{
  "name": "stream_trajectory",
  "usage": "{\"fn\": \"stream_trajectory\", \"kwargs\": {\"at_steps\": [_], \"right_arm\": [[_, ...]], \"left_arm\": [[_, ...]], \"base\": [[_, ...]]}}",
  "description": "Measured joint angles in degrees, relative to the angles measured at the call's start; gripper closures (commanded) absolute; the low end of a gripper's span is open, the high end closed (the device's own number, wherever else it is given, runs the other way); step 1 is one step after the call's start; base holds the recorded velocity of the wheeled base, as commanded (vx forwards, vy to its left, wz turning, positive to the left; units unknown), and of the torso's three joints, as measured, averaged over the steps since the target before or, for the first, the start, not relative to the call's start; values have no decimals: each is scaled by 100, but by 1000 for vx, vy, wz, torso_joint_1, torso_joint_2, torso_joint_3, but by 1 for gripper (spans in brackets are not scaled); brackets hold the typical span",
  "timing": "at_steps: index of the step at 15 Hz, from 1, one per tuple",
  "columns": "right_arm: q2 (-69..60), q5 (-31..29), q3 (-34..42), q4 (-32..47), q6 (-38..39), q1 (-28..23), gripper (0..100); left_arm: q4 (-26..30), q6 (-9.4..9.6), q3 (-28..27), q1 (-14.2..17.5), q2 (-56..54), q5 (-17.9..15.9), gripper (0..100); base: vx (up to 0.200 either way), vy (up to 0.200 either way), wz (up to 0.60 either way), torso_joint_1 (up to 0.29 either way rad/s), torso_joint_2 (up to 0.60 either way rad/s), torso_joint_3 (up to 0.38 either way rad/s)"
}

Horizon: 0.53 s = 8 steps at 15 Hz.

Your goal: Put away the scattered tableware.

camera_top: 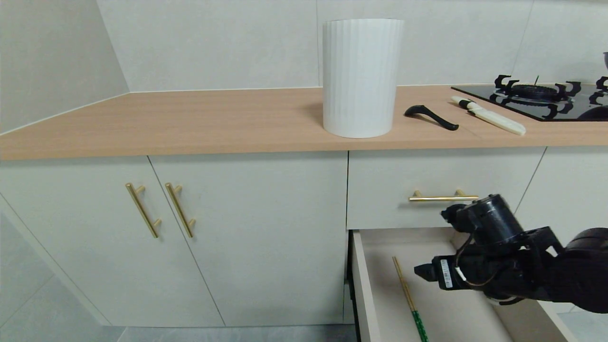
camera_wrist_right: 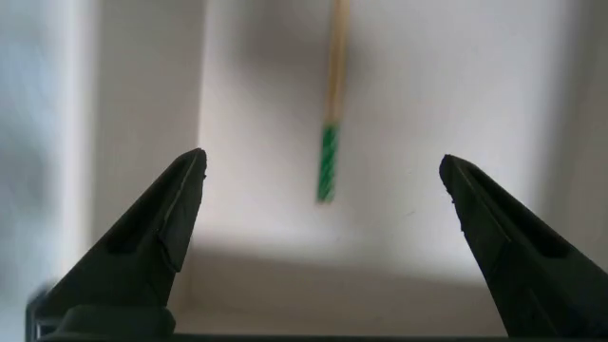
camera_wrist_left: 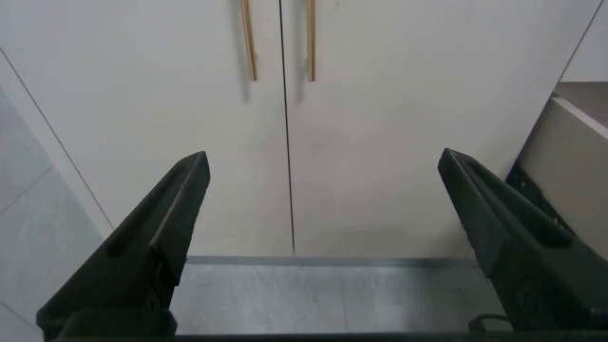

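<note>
Two grippers stand wide open, holding nothing. The right gripper (camera_wrist_right: 321, 163) hangs over the open drawer (camera_top: 363, 280), above the chopsticks (camera_top: 407, 297) lying inside. The left gripper (camera_wrist_left: 323, 157) faces the cupboard doors (camera_wrist_left: 399, 142). Up on the counter (camera_top: 190, 118) lie a black spoon (camera_top: 431, 116) and a knife (camera_top: 489, 115), near a tall white pot (camera_top: 360, 78).

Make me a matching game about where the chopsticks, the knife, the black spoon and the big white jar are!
Things:
1 chopsticks
2 knife
3 black spoon
4 white jar

Places:
A closest to the stove
B in the open drawer
C standing on the counter, left of the others
D lying between the jar and the knife

Pairs: 1-B, 2-A, 3-D, 4-C
</note>
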Motion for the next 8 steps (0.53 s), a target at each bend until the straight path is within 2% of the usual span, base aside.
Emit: {"fn": "stream_trajectory", "kwargs": {"at_steps": [3, 8], "right_arm": [[-678, -178, 77, -30, -241, -55, 0], [-1096, -386, 69, -139, -364, -234, 0]], "left_arm": [[0, 0, 0, 0, 0, 0, 0], [0, 0, 0, 0, 0, 0, 0]], "base": [[0, 0, 0, 0, 0, 0], [0, 0, 0, 0, 0, 0]]}}
